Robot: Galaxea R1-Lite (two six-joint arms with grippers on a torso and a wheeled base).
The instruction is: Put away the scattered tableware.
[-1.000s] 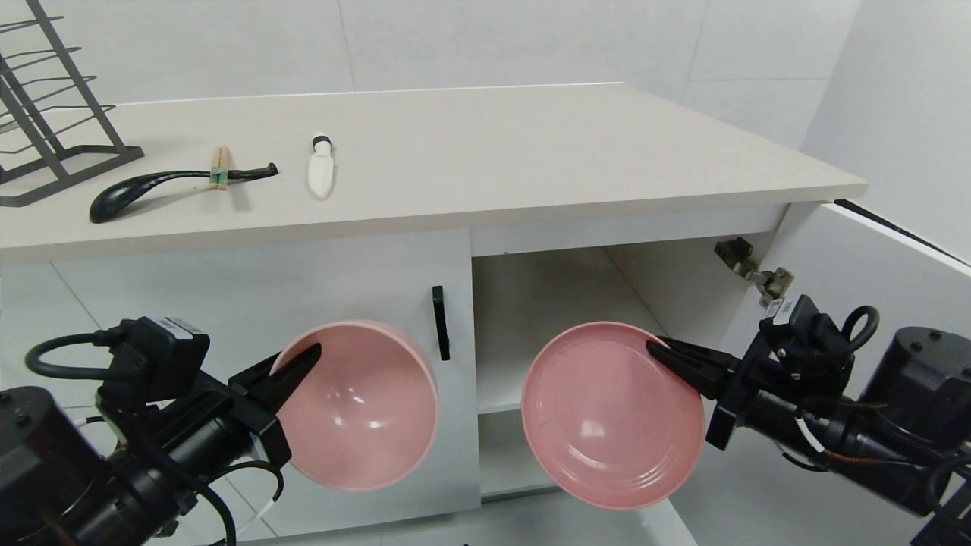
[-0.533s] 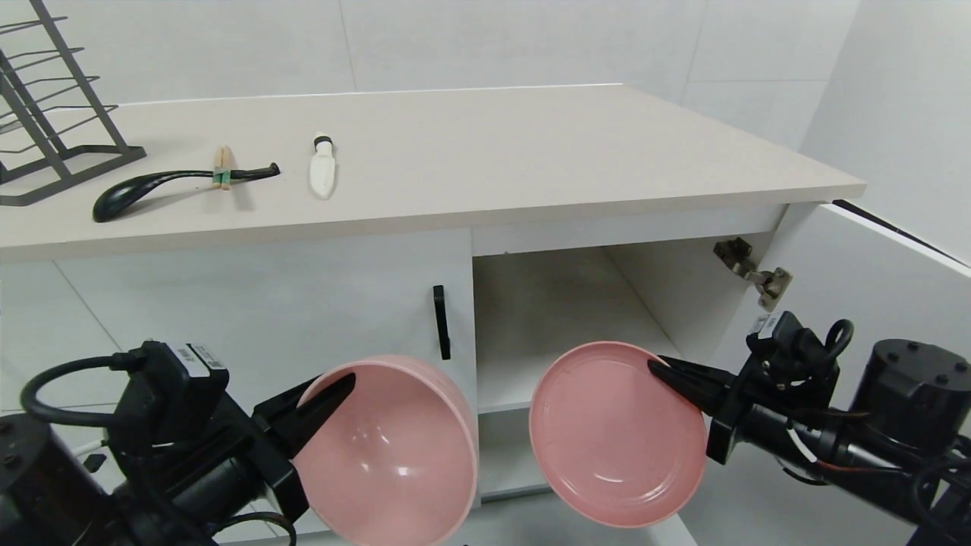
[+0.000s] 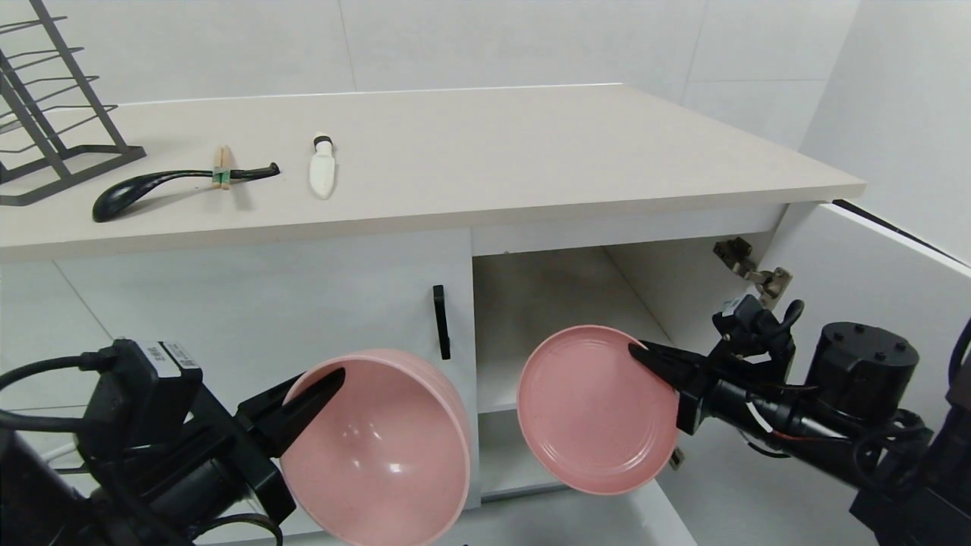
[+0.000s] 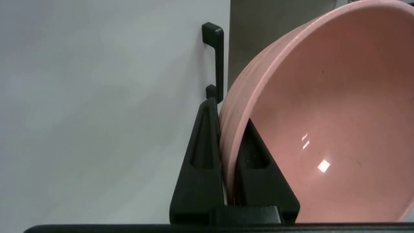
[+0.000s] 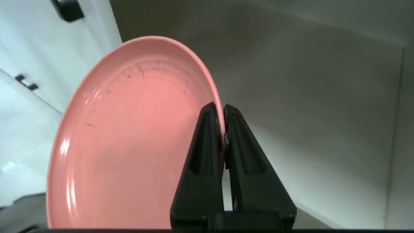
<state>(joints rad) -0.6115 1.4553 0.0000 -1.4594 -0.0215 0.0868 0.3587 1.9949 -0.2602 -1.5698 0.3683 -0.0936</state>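
My left gripper (image 3: 334,377) is shut on the rim of a pink bowl (image 3: 379,447), held tilted in front of the closed left cabinet door (image 3: 250,303). In the left wrist view the fingers (image 4: 207,149) pinch the pink bowl (image 4: 323,129) wall. My right gripper (image 3: 637,351) is shut on the edge of a pink plate (image 3: 595,409), held upright at the mouth of the open cabinet (image 3: 554,303). The right wrist view shows the pink plate (image 5: 129,129) clamped by the right gripper (image 5: 223,123). On the counter lie a black ladle (image 3: 144,186), wooden chopsticks (image 3: 221,167) and a white knife (image 3: 322,168).
A dark wire dish rack (image 3: 45,106) stands at the counter's back left. The right cabinet door (image 3: 872,265) is swung open beside my right arm, its hinge (image 3: 747,265) showing. A black handle (image 3: 439,321) sits on the closed door. A shelf (image 3: 501,379) divides the cabinet.
The right gripper has carried the plate left and forward toward the cabinet opening. The left gripper with the bowl moved to the right, then held about steady.
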